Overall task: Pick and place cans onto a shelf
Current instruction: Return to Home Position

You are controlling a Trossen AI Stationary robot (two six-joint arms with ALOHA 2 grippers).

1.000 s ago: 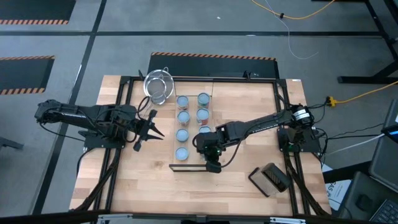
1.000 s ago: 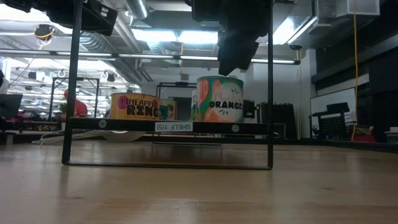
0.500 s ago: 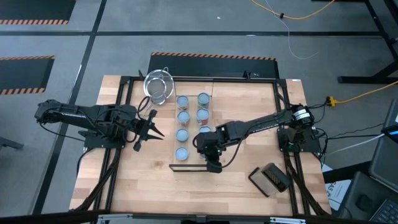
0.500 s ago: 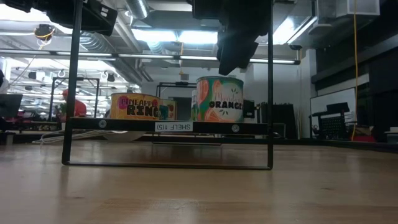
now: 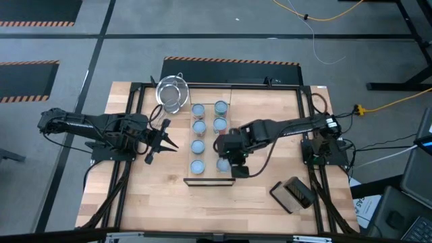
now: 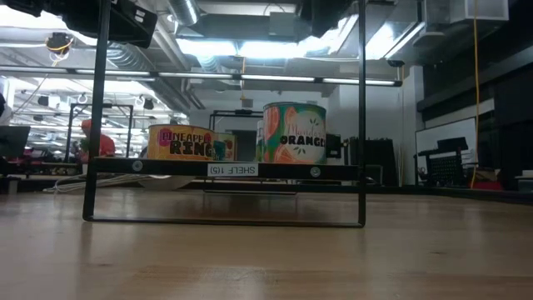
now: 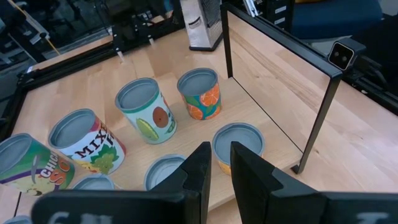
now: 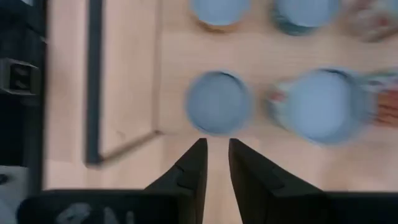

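High view, left to right. Left gripper [image 5: 162, 140], fingers drawn together on nothing, waits left of centre, clear of the work. Centre: the cans [image 5: 198, 125] stand upright in two rows on the shelf [image 5: 202, 181], lids up for access from above. Right gripper [image 5: 238, 168], fingers likewise closed and empty, hangs over the shelf's lower end, apparently above lid height; loading looks complete.

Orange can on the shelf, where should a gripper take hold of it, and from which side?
Probably from straight above, pinching the orange can across its round side wall near the rim. It stands upright, with the pineapple can beside it and the black frame standing in front.
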